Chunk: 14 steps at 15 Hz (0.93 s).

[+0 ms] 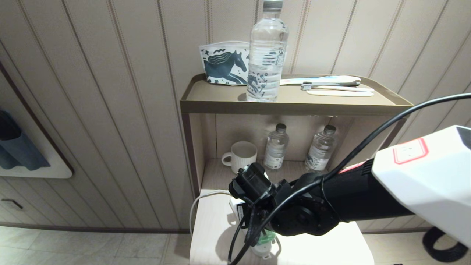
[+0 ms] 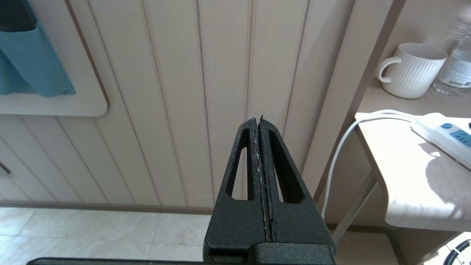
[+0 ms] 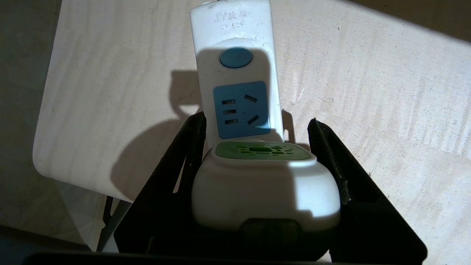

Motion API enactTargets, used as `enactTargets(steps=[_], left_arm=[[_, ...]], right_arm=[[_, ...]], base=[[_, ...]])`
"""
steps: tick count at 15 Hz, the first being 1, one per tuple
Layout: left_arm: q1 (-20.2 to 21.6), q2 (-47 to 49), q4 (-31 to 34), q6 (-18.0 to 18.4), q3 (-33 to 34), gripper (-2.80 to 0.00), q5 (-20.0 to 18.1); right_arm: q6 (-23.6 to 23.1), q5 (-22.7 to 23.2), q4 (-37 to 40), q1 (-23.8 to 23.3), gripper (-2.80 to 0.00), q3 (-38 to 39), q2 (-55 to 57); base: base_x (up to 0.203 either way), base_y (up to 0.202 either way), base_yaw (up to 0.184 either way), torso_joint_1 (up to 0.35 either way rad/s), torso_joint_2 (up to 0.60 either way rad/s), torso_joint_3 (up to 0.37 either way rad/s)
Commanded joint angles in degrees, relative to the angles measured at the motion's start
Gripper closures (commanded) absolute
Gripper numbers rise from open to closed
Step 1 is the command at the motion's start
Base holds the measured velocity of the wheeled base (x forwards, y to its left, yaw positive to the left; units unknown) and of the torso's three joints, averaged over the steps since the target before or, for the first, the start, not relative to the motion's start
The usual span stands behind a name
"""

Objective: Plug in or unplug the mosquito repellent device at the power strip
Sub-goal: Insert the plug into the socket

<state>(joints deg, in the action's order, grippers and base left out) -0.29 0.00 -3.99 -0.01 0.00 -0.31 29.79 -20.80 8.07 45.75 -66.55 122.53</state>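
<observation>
The mosquito repellent device (image 3: 265,191) sits on the power strip (image 3: 235,73), next to a free blue socket and the blue switch, near the front edge of the small white table (image 3: 368,110). The right gripper (image 3: 257,147) has a finger on each side of it, pinching its white body. The left gripper (image 2: 260,125) hangs off the table's side, fingers pressed together.

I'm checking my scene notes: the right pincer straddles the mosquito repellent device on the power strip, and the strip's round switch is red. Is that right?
Not quite. The switch is blue, not red, as the right wrist view shows. The rest holds: the right pincer straddles the mosquito repellent device, which sits on the power strip.
</observation>
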Motion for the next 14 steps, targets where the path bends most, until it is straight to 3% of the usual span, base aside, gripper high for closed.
enactTargets(steps=[1,6,14], left_arm=[[0.0,0.0,-0.1,-0.1,0.0,0.0,0.1],[0.0,0.0,-0.1,-0.1,0.0,0.0,0.0],[0.0,0.0,-0.1,0.0,0.0,0.0,0.0]], right_arm=[[-0.7,0.2,0.9,-0.1,0.0,-1.0,1.6],[-1.2,1.7,13.9,-0.9,0.0,-8.8,4.2],[-0.6,1.2,14.1,-0.8,0.0,-9.2,1.9]], base=[[0.0,0.0,0.0,0.0,0.0,0.0],[0.0,0.0,0.0,0.007,0.0,0.0],[0.0,0.0,0.0,0.0,0.0,0.0]])
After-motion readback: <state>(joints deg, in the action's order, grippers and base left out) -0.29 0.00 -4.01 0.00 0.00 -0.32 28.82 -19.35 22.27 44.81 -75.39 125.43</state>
